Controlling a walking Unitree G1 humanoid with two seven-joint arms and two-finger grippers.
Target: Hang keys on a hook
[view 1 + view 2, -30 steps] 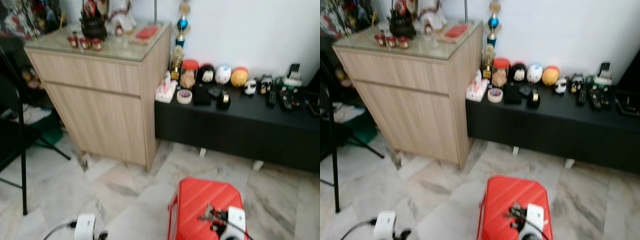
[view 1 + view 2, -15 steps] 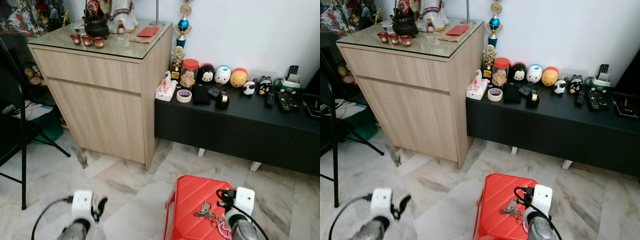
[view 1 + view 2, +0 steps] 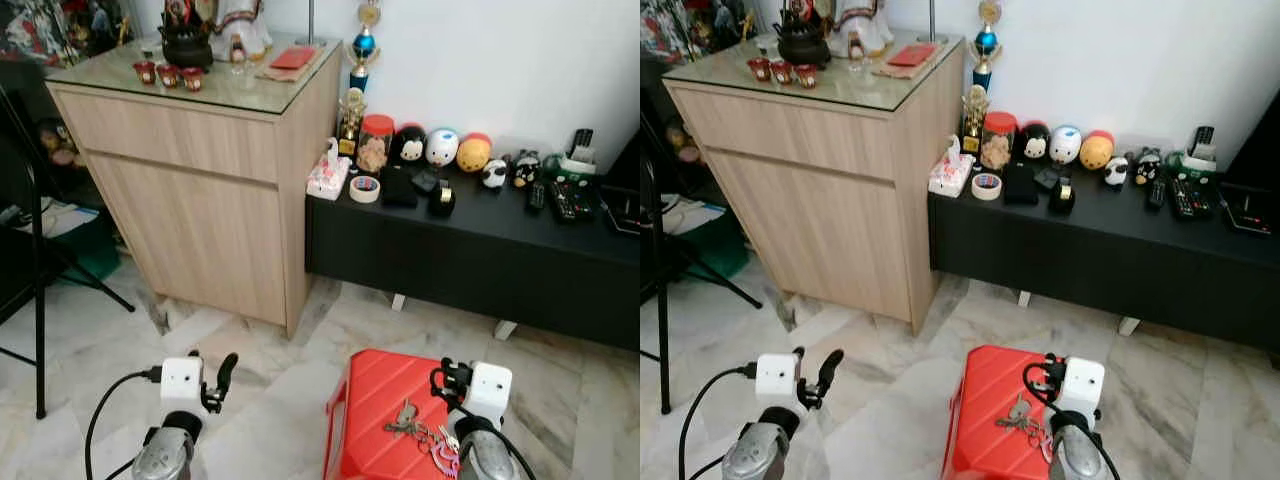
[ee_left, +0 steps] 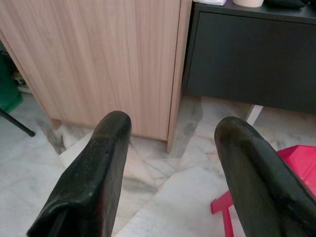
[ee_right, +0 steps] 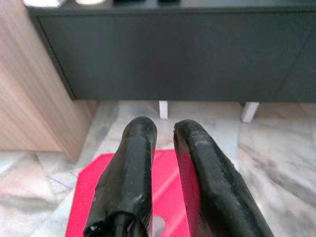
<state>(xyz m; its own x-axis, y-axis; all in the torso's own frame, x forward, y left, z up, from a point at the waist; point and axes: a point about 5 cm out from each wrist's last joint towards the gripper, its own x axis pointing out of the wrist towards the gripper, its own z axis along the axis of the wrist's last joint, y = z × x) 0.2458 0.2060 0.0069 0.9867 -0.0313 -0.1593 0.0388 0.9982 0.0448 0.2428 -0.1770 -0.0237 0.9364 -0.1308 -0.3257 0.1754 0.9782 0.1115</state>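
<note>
Since 0.5 s ago, my left gripper (image 3: 222, 372) has risen higher into the head view, at 7 o'clock, and my right gripper (image 3: 1048, 372) has risen too, at 5 o'clock; the whole scene has also shifted slightly with the camera.

1. Left jaws: wide apart, holding nothing. The 2 black fingers (image 4: 94, 182) frame marble floor (image 4: 163, 197), with the wooden cabinet (image 4: 98, 59) beyond them.
2. Right jaws: narrow, a thin gap between the 2 fingers (image 5: 131, 173), nothing between them. They point over the red stool (image 5: 165, 173) toward the black console (image 5: 173, 54).
3. Keys (image 3: 405, 420): a bunch with a pink tag, lying on the top of the red stool, just beside my right wrist on its 9 o'clock side. Whether they touch the wrist cannot be told.
4. Surroundings: the wooden cabinet stands at 11 o'clock, with small red cups (image 3: 165, 74) and a dark teapot (image 3: 185, 45) on its glass top. The black console at 2 o'clock carries a tissue box (image 3: 328, 178), a tape roll (image 3: 365, 188), round figurines (image 3: 442, 148) and remote controls (image 3: 558, 198). A black chair frame (image 3: 38, 300) stands at 9 o'clock.
</note>
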